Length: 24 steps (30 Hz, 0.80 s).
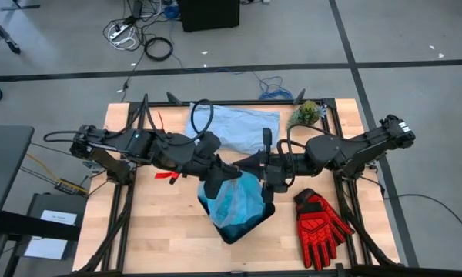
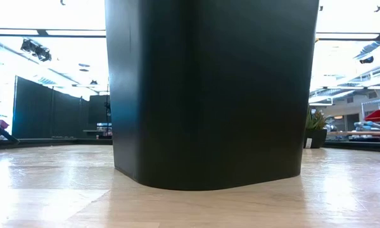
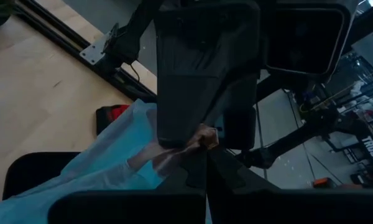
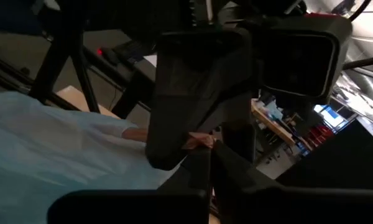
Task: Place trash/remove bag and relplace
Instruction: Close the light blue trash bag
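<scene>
Overhead, left gripper (image 1: 215,171) and right gripper (image 1: 256,165) both closed, apparently pinching bag (image 1: 237,201) over black bin (image 2: 209,95).

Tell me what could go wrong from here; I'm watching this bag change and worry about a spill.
Both grippers are shut on the cyan bag over the black bin, left gripper and right gripper close together.
1. The thin plastic may tear or slip free.
2. An uneven lift could tip the bin.
3. The arms could collide.

Both arms reach inward and meet at the worktop's middle. The left gripper (image 1: 219,175) is closed. The right gripper (image 1: 271,183) is closed too.
</scene>
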Tool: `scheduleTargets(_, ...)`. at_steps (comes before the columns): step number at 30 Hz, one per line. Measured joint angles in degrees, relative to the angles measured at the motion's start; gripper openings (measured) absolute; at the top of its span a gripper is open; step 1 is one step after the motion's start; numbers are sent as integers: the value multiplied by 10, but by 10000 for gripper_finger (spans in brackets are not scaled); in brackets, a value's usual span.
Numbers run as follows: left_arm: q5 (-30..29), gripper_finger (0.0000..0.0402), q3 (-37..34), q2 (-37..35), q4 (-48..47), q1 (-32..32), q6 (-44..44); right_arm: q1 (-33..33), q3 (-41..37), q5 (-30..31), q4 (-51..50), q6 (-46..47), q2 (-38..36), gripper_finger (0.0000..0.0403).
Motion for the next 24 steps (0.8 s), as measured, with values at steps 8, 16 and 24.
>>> scheduleTargets(8,26,14,0,-2,3,-5,-20,13,0,72,59,-22,0,0)
scheduleTargets(16,7,39,0,-2,4,-28,-24,28,0,108,100,-51,0,0)
scheduleTargets(24,-2,53,11,-4,44,-39,8,38,0,96,41,-70,0,0)
